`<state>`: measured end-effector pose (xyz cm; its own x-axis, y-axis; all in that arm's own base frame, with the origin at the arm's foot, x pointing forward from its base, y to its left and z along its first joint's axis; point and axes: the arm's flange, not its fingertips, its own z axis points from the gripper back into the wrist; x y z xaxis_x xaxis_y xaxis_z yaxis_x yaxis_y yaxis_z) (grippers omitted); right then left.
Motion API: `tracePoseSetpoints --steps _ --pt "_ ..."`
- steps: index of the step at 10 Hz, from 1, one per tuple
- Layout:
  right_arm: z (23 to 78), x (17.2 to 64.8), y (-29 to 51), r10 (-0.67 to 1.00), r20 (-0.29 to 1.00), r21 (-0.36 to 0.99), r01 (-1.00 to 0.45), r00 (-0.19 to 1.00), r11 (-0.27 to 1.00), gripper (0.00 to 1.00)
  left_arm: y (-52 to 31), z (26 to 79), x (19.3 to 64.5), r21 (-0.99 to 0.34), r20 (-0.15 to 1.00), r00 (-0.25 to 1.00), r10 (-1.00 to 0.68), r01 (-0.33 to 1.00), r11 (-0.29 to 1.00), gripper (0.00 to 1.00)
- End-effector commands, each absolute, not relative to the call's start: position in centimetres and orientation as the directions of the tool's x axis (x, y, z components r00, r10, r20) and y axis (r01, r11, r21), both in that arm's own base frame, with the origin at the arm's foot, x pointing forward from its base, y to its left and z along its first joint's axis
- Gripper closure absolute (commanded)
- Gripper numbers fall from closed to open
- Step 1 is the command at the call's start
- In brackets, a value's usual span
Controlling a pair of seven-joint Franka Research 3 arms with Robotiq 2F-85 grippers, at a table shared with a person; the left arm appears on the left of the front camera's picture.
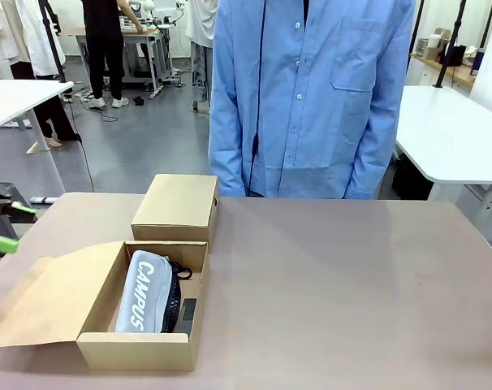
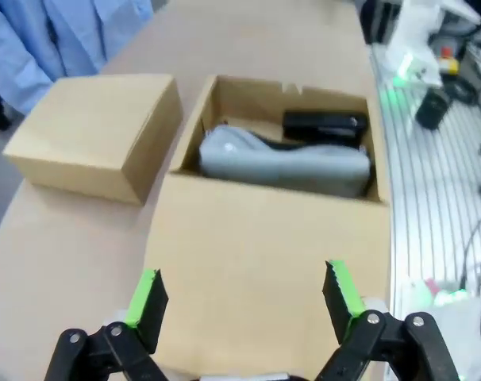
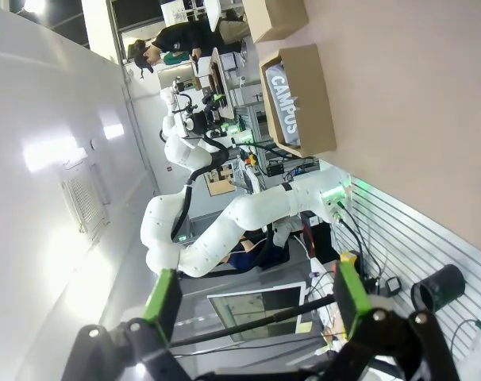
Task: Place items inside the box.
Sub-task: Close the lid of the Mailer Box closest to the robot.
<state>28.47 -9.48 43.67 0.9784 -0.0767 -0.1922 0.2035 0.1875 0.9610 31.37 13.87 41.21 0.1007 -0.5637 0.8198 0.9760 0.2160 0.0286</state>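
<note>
Left tool (image 2: 244, 305) (jaws spread, empty) hovers over the box (image 2: 268, 254) flap; right tool (image 3: 256, 298) likewise released.

Stapler (image 1: 187, 315) mostly hidden beside pencil case (image 1: 144, 291).

Brown table (image 1: 335, 276), open box (image 1: 140, 348), closed box (image 1: 177, 207)
</note>
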Motion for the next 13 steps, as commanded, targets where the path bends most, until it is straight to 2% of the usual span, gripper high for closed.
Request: tracePoseSetpoints --steps 1,2,6,9,13 --pt "44.4 28.6 -9.7 -0.077 -0.208 0.959 0.219 0.975 0.180 0.00 19.5 39.2 31.7 0.086 0.843 -0.013 -0.538 0.990 0.112 0.00" --pt "44.4 28.6 -9.7 -0.077 -0.208 0.959 0.219 0.975 0.180 0.00 21.2 37.4 32.0 0.135 0.849 -0.078 -0.523 0.988 0.071 0.00" --pt "44.4 28.6 -9.7 -0.077 -0.208 0.959 0.219 0.975 0.180 0.00 22.7 29.9 33.3 0.117 0.790 -0.086 -0.607 0.993 0.011 0.00" --pt "44.4 28.6 -9.7 -0.077 -0.208 0.959 0.219 0.975 0.180 0.00 22.0 28.2 33.3 0.118 0.727 -0.110 -0.678 0.992 -0.034 0.00" --pt "44.4 28.6 -9.7 -0.077 -0.208 0.959 0.219 0.975 0.180 0.00 23.6 28.0 33.0 0.113 0.612 -0.039 -0.790 0.993 0.039 0.00"
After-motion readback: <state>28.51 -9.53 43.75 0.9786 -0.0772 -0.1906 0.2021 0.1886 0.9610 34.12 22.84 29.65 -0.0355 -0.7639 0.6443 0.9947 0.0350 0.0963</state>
